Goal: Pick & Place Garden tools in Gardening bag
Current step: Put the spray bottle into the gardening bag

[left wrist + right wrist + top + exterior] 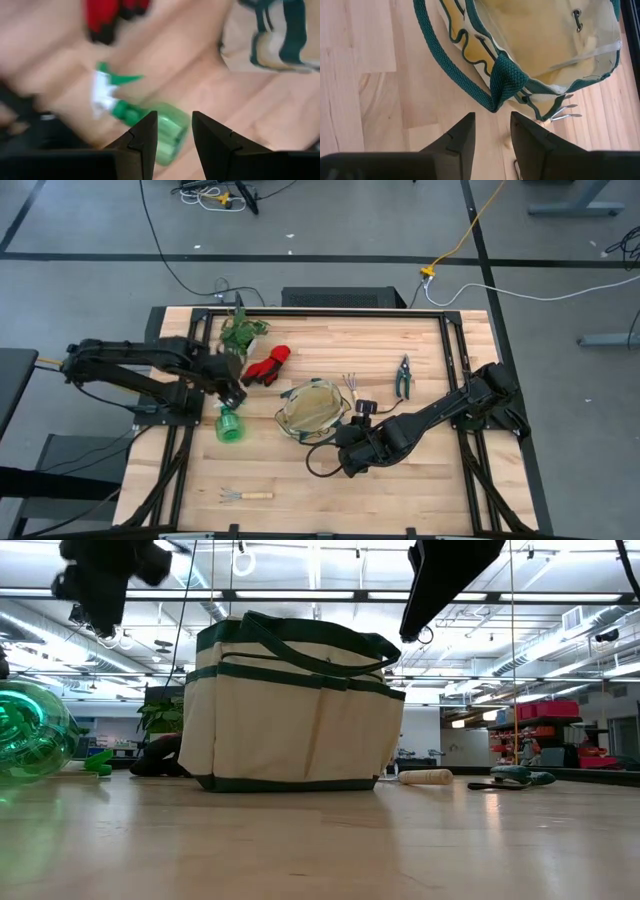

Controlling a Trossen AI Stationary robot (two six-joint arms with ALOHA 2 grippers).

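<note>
The gardening bag [313,410] stands mid-table, open upward. The right gripper [492,131] hangs just beside its rim, jaws narrowly apart and empty; it could snag the green strap [470,87] and drag the bag. The left gripper [174,131], jaws also slightly apart and empty, hovers over the spray bottle [167,126], which lies on its side and may roll away if nudged. Only the high view shows the fork [245,496] near the table's front edge; the low view hides it but shows the shears.
</note>
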